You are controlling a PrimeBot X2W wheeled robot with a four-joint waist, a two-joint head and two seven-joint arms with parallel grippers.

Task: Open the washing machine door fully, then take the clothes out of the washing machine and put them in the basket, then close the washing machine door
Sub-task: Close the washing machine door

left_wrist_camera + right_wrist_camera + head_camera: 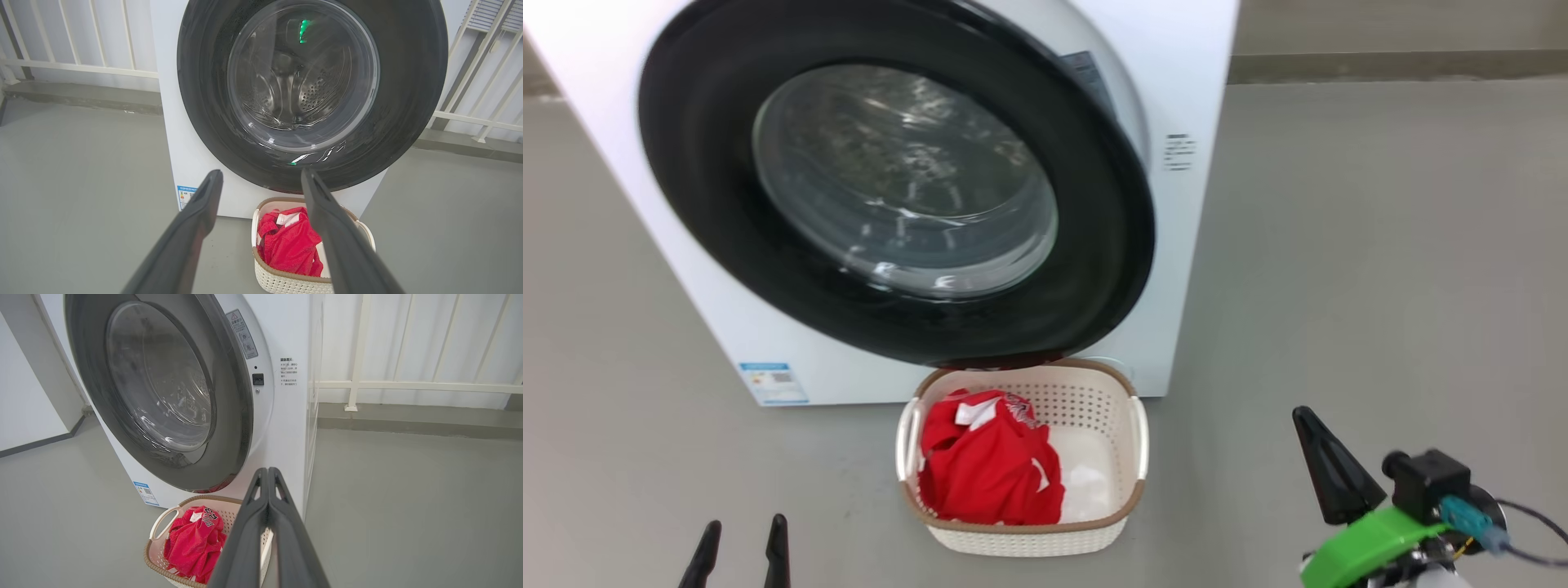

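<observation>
From the right wrist: door (163, 392) a crack off the washing machine (286, 428), small dark latch slot (258, 379) bare beside its edge. From the left wrist, drum holes (312, 96) through the glass instead. Glossy black ring, clear bulging bowl, facing out over the grey floor (1380, 286). Just below it the basket (1021, 543) with handles left and right, cream with a brown rim, red clothes (988, 474) heaped in its left half. Fingers of the left gripper (261, 173) spread wide, empty; those of the right gripper (267, 471) pinched together on nothing.

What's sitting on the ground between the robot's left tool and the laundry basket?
Nothing: in the head view, the grey floor between the left tool and the basket is bare.
</observation>
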